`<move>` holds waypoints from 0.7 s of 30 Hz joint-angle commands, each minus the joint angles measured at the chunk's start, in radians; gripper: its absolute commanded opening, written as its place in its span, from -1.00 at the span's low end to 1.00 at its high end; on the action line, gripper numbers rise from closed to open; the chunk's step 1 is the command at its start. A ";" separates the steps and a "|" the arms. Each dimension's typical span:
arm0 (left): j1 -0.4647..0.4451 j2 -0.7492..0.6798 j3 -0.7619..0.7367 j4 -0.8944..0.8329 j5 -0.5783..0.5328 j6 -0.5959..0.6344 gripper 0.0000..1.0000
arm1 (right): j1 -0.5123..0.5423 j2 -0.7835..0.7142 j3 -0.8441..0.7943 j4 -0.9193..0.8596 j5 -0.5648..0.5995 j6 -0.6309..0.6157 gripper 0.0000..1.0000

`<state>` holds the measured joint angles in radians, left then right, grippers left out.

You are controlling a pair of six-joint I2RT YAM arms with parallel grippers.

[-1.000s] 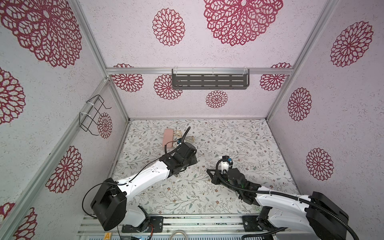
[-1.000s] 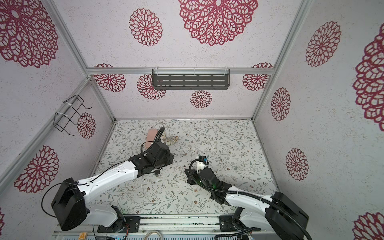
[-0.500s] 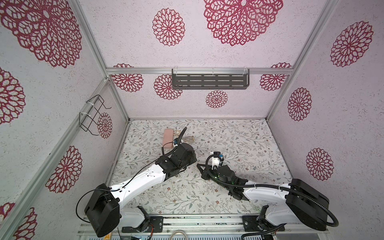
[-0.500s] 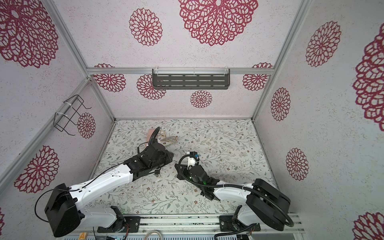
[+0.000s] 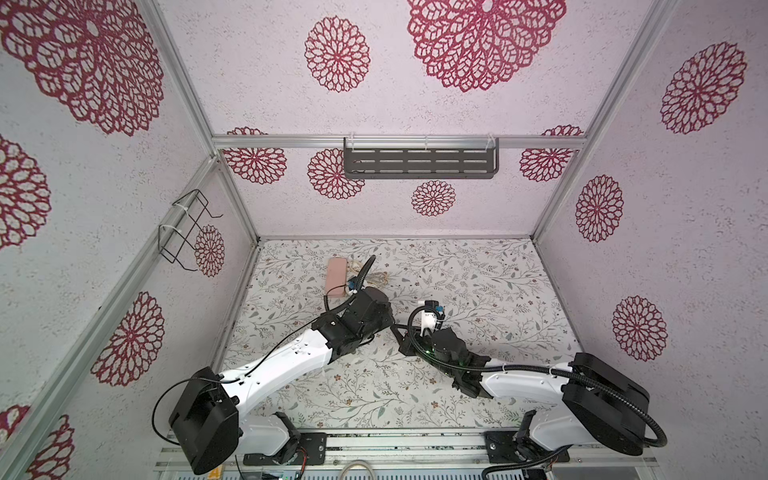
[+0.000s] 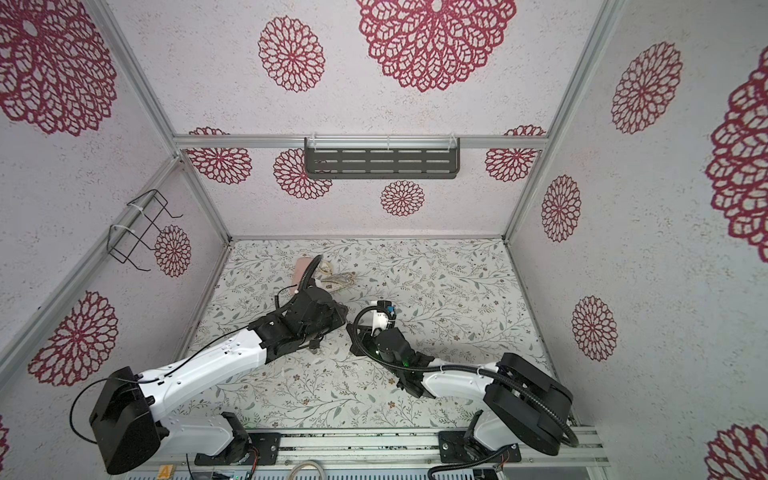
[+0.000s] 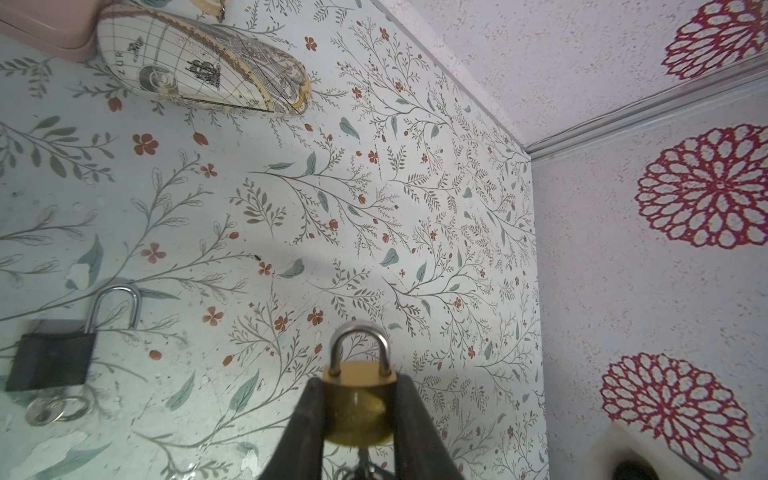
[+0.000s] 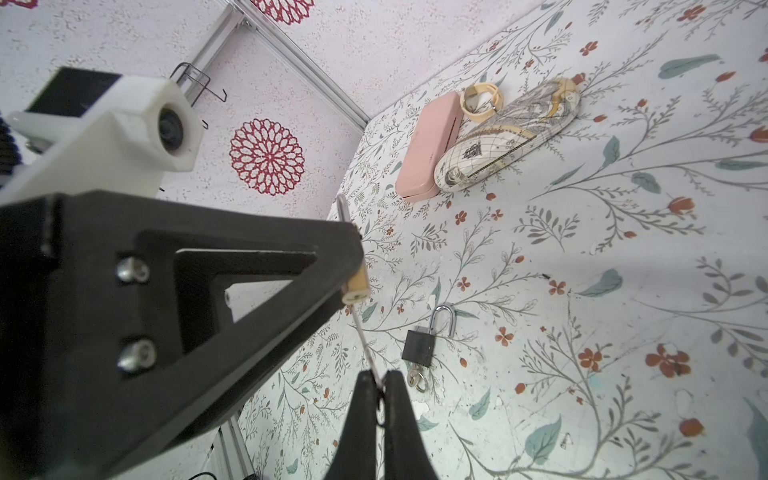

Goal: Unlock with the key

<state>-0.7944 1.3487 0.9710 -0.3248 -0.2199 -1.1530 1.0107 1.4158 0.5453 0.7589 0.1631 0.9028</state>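
The left end effector (image 7: 359,384) covered the sides of the brass padlock (image 7: 358,401) and, in the right wrist view, nearly all of it. The head of the key (image 8: 365,345) lay buried in the right end effector (image 8: 379,377). Padlock and key were too small to make out in both top views.

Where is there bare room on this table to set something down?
Bare: the right half of the table, from the right arm to the enclosure walls; also the front strip between the arm bases. Crowded: far left corner (pink case, map-print case, cream ring) and the middle, where left hand and right hand meet by the black padlock.
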 commanded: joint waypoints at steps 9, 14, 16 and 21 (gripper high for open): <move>-0.011 -0.017 0.006 0.035 -0.017 -0.012 -1.00 | 0.004 0.003 0.053 0.028 0.034 0.003 -1.00; -0.014 -0.019 0.007 0.046 -0.012 -0.013 -1.00 | 0.003 0.017 0.061 0.026 0.028 0.007 -1.00; -0.015 -0.018 0.007 0.046 -0.012 -0.011 -1.00 | 0.004 0.017 0.063 0.026 0.032 0.005 -1.00; -0.020 -0.017 0.004 0.040 -0.014 -0.008 -1.00 | -0.002 0.007 0.073 0.019 0.039 0.001 -1.00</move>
<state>-0.7990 1.3487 0.9710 -0.3092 -0.2348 -1.1534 1.0107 1.4338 0.5743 0.7471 0.1837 0.9028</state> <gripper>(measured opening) 0.265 0.062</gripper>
